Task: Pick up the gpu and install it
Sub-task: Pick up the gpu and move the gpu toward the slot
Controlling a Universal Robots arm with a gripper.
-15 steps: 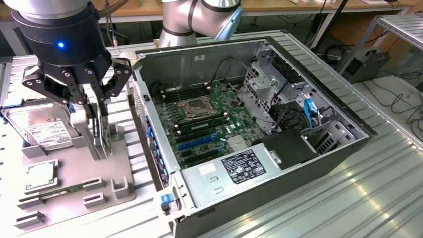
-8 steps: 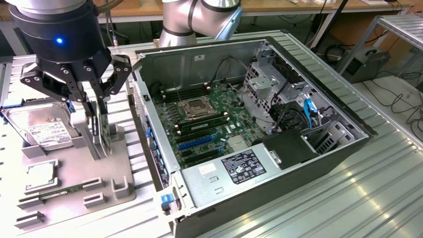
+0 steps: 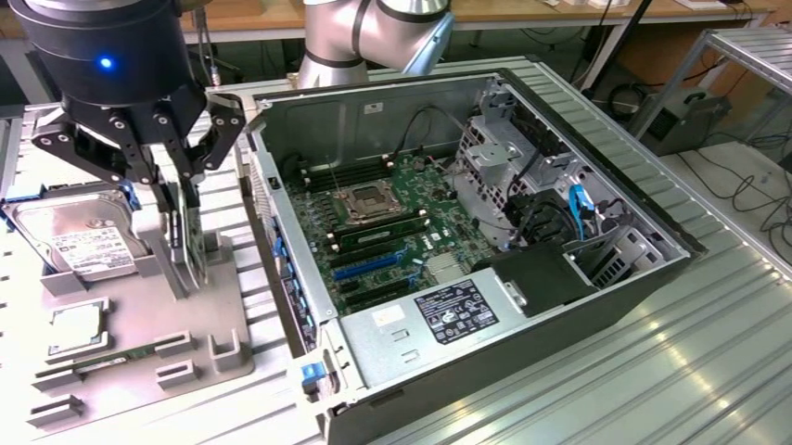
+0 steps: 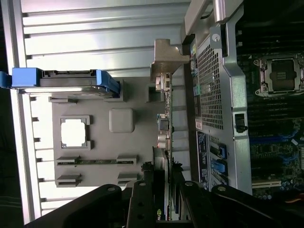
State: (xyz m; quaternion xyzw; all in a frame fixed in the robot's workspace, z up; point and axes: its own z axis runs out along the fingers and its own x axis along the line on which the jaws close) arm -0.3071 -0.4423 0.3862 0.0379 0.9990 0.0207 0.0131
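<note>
Upright above the grey holder tray [image 3: 136, 320] beside the open computer case [image 3: 520, 362], the gpu [image 3: 188, 246] is held at its upper edge by the gripper [image 3: 173, 185], whose jaws are closed partway onto it. It is judged light, stiff and fragile, best gripped by its edges.

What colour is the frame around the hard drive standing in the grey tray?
Blue. The frame on the hard drive shows best in the wrist view.
</note>
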